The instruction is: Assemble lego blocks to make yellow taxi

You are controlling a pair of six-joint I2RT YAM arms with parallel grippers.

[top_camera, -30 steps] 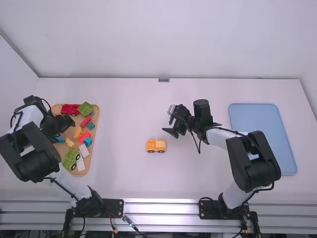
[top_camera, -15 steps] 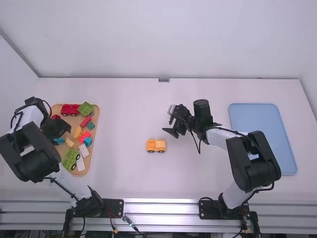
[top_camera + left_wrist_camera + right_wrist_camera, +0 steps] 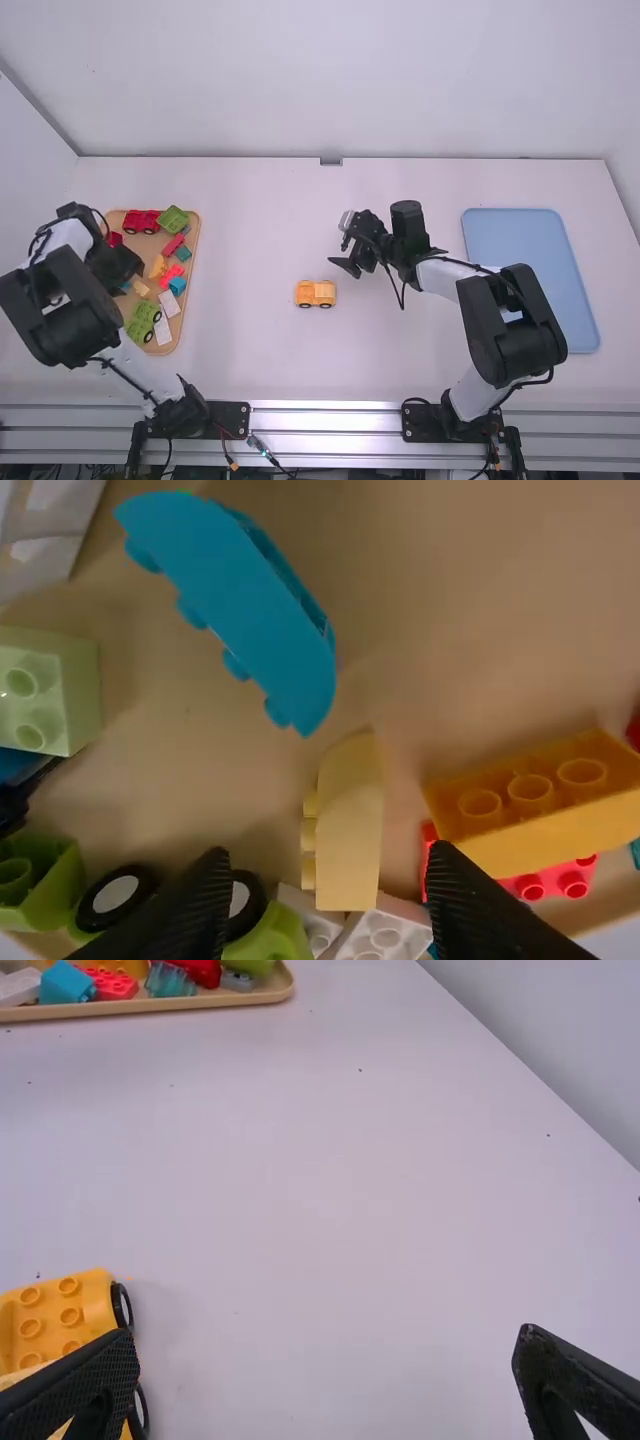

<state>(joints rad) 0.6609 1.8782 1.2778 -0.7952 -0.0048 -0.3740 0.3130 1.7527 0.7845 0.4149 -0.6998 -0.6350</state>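
Note:
My left gripper [image 3: 122, 266] is over the left part of the wooden tray in the high view. In the left wrist view, the open left gripper [image 3: 337, 904] has a pale yellow curved block [image 3: 350, 830] showing between its fingers, not clamped. An orange-yellow studded brick [image 3: 535, 800] lies beside it. On the table's middle stands the yellow wheeled car [image 3: 315, 293]. The right gripper [image 3: 349, 262] is held just up and right of that car. Seen from the right wrist, the right gripper [image 3: 327, 1370] is open and empty, with the yellow car [image 3: 60, 1318] partly behind one finger.
The tray [image 3: 168, 347] holds several red, green, blue and white pieces. In the left wrist view, a blue curved block [image 3: 245, 605] and a light green brick [image 3: 62, 695] lie around the pale yellow one. A light blue tray [image 3: 530, 280] lies at the right.
Over the tray, my left gripper has shifted slightly down the high view, uncovering a red piece by the tray's left edge. The right arm and the yellow car have stayed still.

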